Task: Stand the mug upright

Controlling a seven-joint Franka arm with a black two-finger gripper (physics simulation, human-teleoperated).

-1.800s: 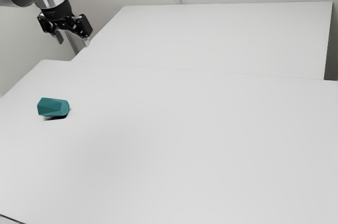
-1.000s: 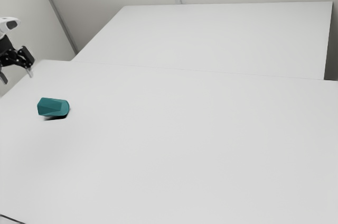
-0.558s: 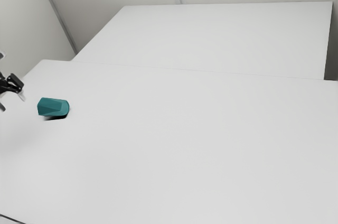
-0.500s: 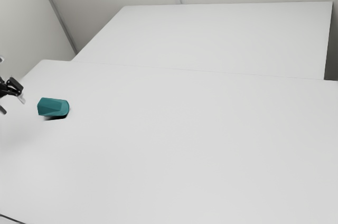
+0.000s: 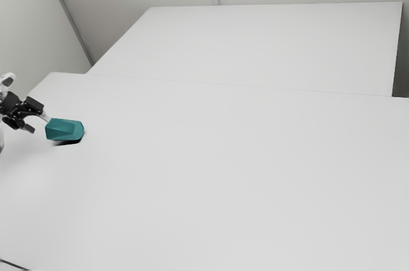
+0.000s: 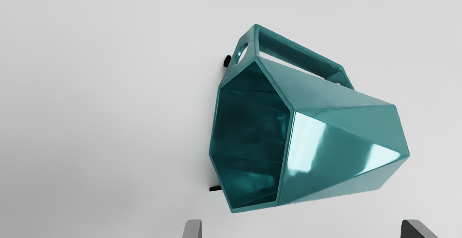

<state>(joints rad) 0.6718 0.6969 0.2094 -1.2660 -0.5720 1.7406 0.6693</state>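
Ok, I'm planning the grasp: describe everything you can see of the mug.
The teal mug has glossy, faceted walls, perhaps glazed ceramic, an open many-sided mouth and an angular handle with a hole at its rim end. It lies on its side on the white table. The open fingers are near it; I can't tell whether either touches.

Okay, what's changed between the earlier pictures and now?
My claw came down from the exterior view's upper left, and lastly shifted toward that view's right, close to the mug. Nothing was grasped; the claw is open. The mug stayed put, lying on its side.
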